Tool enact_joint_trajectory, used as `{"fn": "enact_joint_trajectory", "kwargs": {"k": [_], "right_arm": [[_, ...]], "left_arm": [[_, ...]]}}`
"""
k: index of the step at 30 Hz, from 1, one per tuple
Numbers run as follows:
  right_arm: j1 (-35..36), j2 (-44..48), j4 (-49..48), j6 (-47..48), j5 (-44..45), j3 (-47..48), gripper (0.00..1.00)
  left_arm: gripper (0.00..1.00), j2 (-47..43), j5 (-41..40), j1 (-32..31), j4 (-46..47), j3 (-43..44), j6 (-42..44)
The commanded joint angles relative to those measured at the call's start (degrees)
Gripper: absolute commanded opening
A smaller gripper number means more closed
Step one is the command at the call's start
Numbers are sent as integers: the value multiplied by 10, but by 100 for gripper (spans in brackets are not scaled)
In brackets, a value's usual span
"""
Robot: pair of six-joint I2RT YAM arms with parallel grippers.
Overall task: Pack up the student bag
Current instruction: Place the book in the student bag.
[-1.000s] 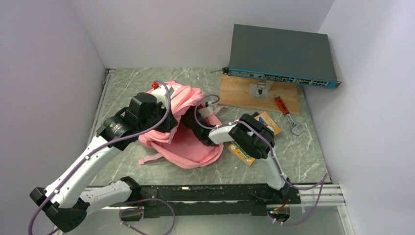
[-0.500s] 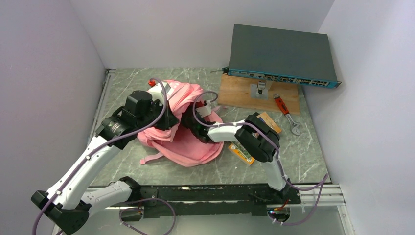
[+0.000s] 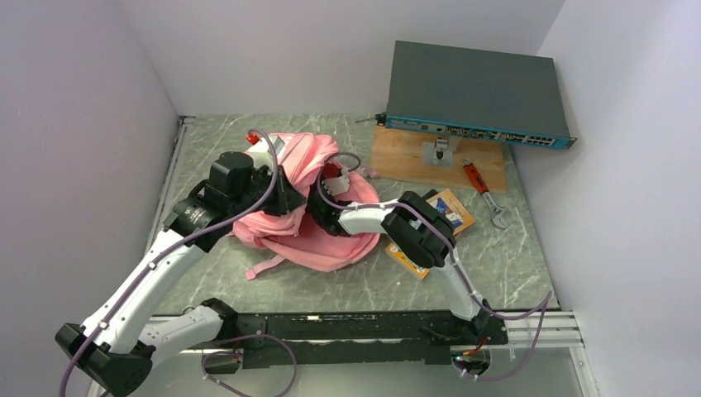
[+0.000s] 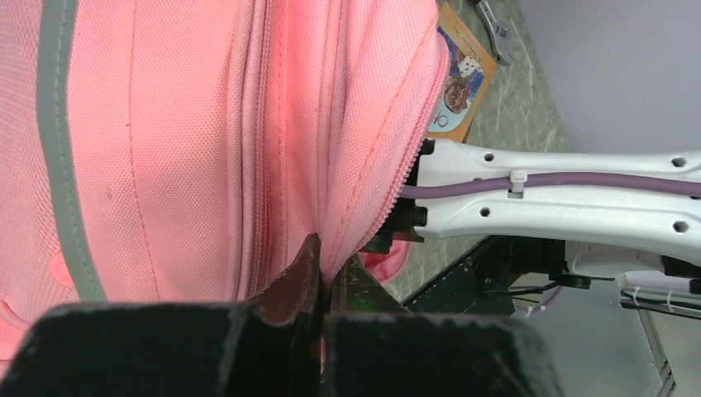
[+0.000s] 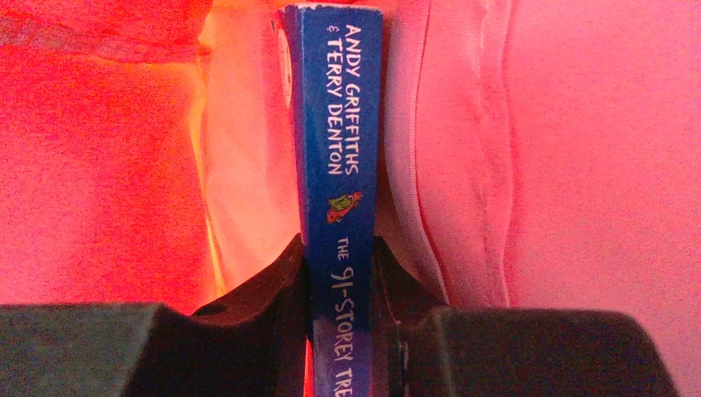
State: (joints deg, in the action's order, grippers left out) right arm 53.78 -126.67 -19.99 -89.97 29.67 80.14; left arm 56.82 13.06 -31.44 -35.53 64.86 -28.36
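The pink student bag [image 3: 318, 240] lies on the table's middle left; it fills the left wrist view [image 4: 182, 132]. My left gripper [image 4: 329, 269] is shut on the bag's zipper edge and holds the opening up. My right gripper [image 5: 340, 256] is shut on a blue book [image 5: 337, 124], spine toward the camera, and is inside the bag, with pink fabric on all sides. In the top view the right gripper is hidden in the bag's opening [image 3: 318, 217].
Two more books [image 3: 438, 223] lie on the table right of the bag, partly under my right arm. A wooden board [image 3: 405, 157], a grey network switch [image 3: 475, 95] and a red-handled wrench [image 3: 484, 190] are at the back right.
My right gripper has pushed left, deeper into the bag with the book. My left gripper has lifted the bag's edge slightly up and back. The bag's lower part has shifted back and slightly right.
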Motion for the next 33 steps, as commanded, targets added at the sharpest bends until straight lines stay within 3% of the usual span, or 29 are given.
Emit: {"fn": "enact_joint_trajectory", "kwargs": {"k": [1, 5, 8, 11, 14, 22, 28, 33], "right_arm": [[-3, -15, -43, 31, -8, 23, 14], [-3, 23, -112, 104, -61, -55, 35], [-7, 70, -118, 184, -112, -121, 59], [-25, 118, -132, 233, -179, -185, 70], [-38, 162, -77, 289, -235, -200, 77], [-46, 285, 136, 450, -294, -209, 82], [-46, 456, 244, 584, -259, -298, 89], [-57, 592, 335, 625, -216, -338, 90]], "left_arm": [[0, -29, 63, -5, 64, 6, -22], [0, -35, 33, 10, 44, 6, 5], [0, -41, 16, 26, 31, 6, 25], [0, -45, 10, 41, 25, 5, 41], [0, -49, 8, 50, 25, 0, 47], [0, -47, -6, 59, 33, -24, 62], [0, -41, -23, 67, 27, -35, 81], [0, -35, -30, 76, 24, -45, 95]]}}
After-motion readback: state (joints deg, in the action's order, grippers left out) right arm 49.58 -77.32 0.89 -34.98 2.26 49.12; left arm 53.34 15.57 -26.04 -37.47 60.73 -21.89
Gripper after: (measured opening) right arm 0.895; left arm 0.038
